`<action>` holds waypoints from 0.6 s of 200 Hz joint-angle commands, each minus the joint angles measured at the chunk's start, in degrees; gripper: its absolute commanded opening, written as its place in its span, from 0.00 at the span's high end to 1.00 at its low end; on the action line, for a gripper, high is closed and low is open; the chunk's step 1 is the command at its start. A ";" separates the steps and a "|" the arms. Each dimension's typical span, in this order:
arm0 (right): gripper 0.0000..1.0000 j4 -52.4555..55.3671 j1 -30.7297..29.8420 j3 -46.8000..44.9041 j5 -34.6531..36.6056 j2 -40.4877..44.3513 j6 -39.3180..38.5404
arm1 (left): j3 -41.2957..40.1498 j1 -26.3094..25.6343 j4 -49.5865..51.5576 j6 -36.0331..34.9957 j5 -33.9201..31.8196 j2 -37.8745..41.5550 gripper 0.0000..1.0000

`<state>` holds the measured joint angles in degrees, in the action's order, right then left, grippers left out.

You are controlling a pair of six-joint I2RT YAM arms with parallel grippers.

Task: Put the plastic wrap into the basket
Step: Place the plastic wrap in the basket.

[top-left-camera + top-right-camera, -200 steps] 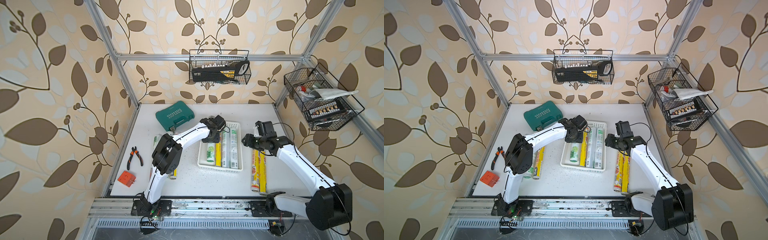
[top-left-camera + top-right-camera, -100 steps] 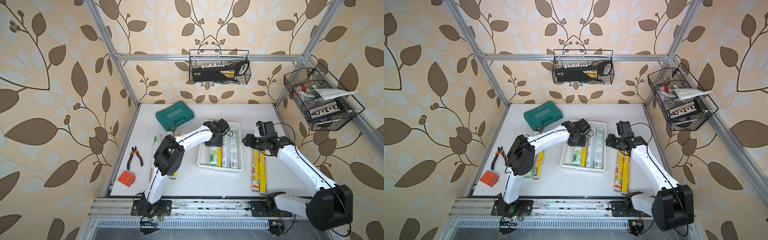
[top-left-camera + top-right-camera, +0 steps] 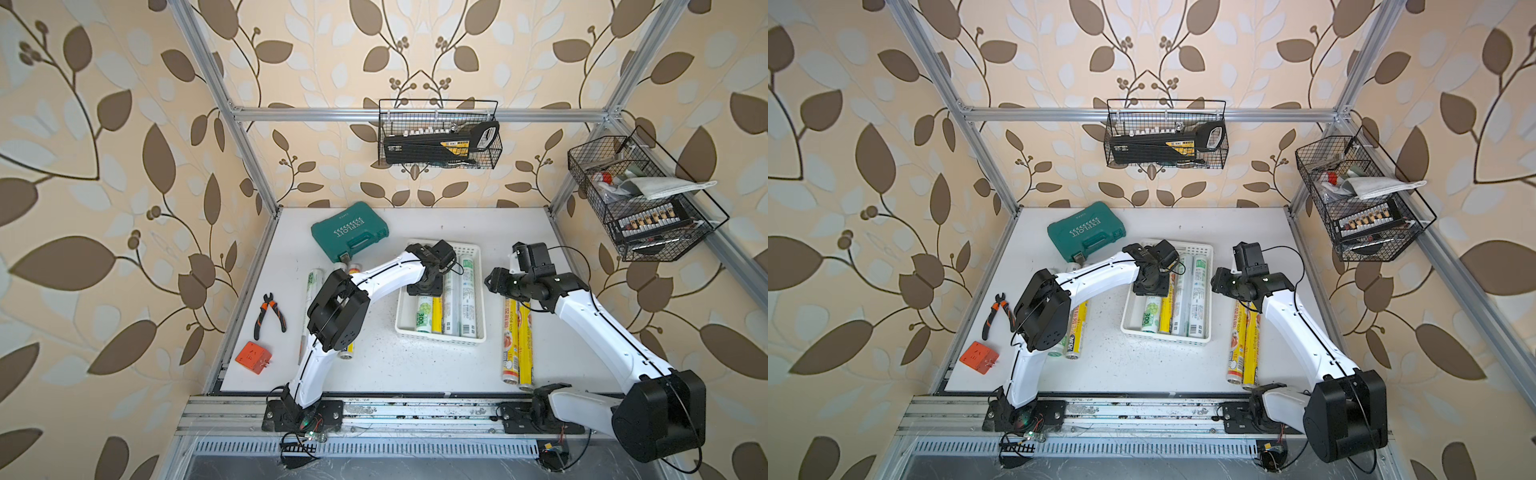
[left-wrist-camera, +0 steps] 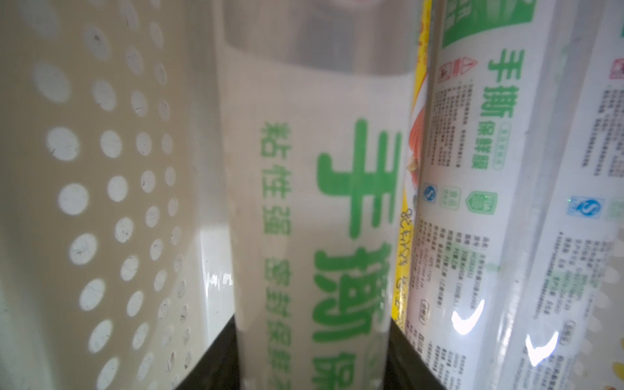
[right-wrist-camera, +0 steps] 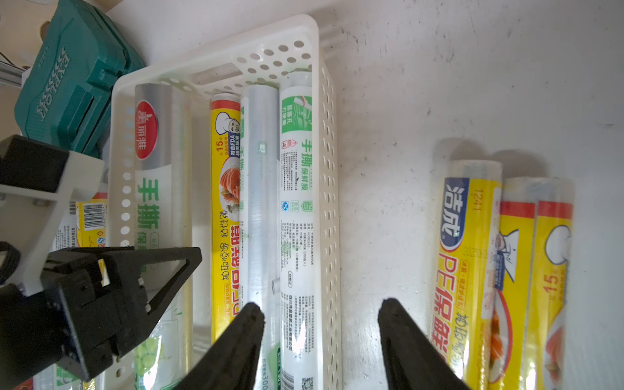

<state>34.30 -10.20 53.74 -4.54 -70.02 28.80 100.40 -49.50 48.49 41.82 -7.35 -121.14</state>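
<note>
You have a white, hole-dotted basket [image 3: 440, 337], silvery-white rolls [image 3: 467, 299] printed green, and yellow rolls [image 3: 517, 332]. The case [image 3: 350, 230] is teal, the walls [image 3: 104, 166] beige with brown leaves.

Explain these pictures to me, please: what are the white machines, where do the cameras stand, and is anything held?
They are two white robot arms at a white table. Two pictures look down from above; two come from cameras on the wrists. The left gripper is shut on a silvery-white plastic wrap roll with green print, inside the white perforated plastic basket beside three more rolls. The right gripper is open and empty. Two yellow rolls lie on the table nearby.
</note>
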 commanded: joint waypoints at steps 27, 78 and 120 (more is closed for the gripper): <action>0.42 0.50 0.28 -0.90 -0.44 -0.21 -0.94 | -0.30 0.93 -4.79 -2.19 1.32 0.64 0.58; 0.42 0.37 0.34 -0.93 -0.40 -0.82 -1.00 | -3.34 2.03 -8.33 -2.37 3.33 0.98 0.56; 0.42 0.30 0.35 -0.98 -0.49 -1.35 -0.94 | -5.38 2.47 -9.82 -2.28 3.88 1.39 0.53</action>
<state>34.33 -9.98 53.71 -4.54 -70.87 28.42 96.60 -47.92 40.66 40.38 -3.25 -121.38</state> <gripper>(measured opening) 0.583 0.525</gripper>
